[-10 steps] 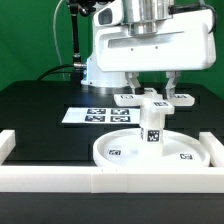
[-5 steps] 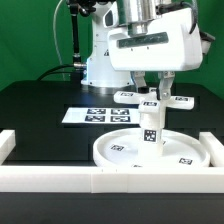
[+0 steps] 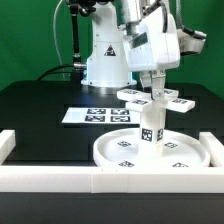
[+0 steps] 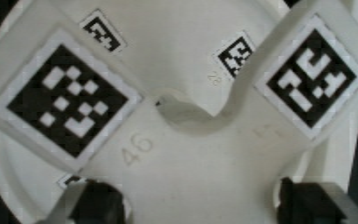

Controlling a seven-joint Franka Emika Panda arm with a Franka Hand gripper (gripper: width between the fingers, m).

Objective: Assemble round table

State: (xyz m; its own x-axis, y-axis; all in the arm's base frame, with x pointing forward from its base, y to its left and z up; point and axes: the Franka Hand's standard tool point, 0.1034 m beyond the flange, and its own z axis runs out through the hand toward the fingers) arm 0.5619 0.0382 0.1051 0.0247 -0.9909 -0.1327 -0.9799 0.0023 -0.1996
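Note:
The large rimmed disc (image 3: 118, 152) lies flat inside the white border. The short cylindrical leg (image 3: 152, 127) stands upright on its middle. The cross-shaped foot piece (image 3: 178, 101) sits on top of the leg. My gripper (image 3: 157, 86) comes down from above and is shut on the foot piece. In the wrist view the foot piece (image 4: 194, 130) with its square tags fills the picture. It lies between my two dark fingers (image 4: 98, 200), with the gripper (image 4: 202, 204) closed around it.
The marker board (image 3: 96, 115) lies behind the disc on the black table. Long white bars (image 3: 60, 180) run along the front, with ends at the exterior view's left (image 3: 8, 146) and right (image 3: 214, 146). The robot base (image 3: 104, 62) stands behind.
My hand has turned about its vertical axis. The foot piece has turned with it on top of the leg. The disc and leg have turned too.

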